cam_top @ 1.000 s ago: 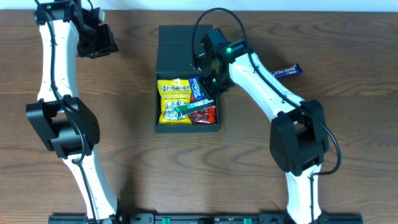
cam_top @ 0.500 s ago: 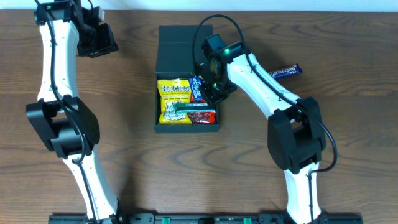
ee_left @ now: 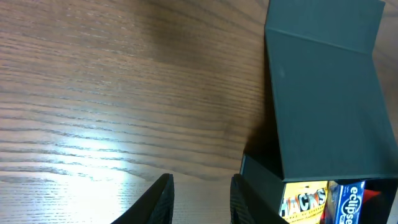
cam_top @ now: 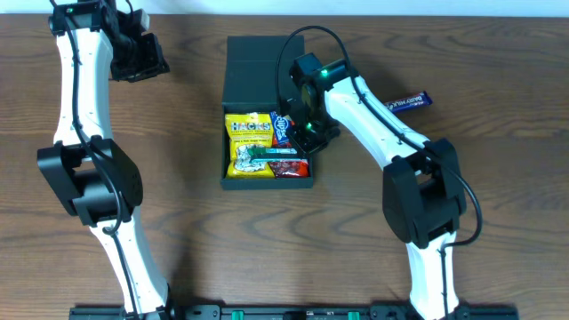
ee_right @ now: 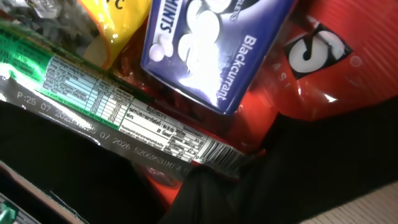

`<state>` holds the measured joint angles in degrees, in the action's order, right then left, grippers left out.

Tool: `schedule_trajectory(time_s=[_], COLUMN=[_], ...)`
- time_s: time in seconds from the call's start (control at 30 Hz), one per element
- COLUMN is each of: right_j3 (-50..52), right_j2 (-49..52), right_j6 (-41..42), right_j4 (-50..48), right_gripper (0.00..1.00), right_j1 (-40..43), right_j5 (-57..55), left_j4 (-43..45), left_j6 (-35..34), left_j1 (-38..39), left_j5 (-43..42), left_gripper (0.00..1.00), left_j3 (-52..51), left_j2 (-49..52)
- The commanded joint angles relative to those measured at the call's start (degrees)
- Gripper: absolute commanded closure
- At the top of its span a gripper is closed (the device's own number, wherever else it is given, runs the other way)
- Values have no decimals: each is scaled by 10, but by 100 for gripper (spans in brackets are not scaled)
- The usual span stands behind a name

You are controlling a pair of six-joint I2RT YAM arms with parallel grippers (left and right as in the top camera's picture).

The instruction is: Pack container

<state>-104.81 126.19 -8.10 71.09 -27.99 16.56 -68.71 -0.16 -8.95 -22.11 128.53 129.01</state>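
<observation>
The container [cam_top: 253, 76] sits mid-table, lid flap laid open at the far side and snacks filling the tray. The right fingers [cam_top: 308, 133] are down inside its right edge, pressed together right by a blue pack [ee_right: 211, 43], a red packet [ee_right: 323, 68] and a green bar [ee_right: 74, 81]. Whether they pinch a wrapper, I cannot tell. 1 purple bar [cam_top: 411, 101] lies loose on the table [cam_top: 498, 196], off to the container's right, behind the right arm. Its long axis runs roughly left to right, tilted a little. The left fingers [ee_left: 163, 198] hang apart and empty, well off on the far left. If that bar goes in next, the right arm looks much the nearer.
</observation>
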Motion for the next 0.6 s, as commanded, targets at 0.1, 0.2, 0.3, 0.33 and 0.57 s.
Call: schedule_trajectory(time_s=[0.1,0.2,0.3,0.33,0.57], right_j3=[-12,-12,-11,-11,-11], right_j2=[-34,-38,-36,-36,-35], right_j6=[-14,-14,-14,-14,-28], right_j4=[-38,-63,-82,-89,-120], right_gripper=[98,98,98,98,98], right_j1=[-2,-2,-6,-9,-35], right_j5=[4,4,4,5,9], left_j4=[0,1,2,3,13], left_j6=[4,4,4,4,4], left_j1=[0,0,0,0,0], left_j5=[2,2,2,2,2], left_gripper=[69,69,69,69,68], left_j3=[14,14,14,14,14], left_j2=[3,3,3,3,3])
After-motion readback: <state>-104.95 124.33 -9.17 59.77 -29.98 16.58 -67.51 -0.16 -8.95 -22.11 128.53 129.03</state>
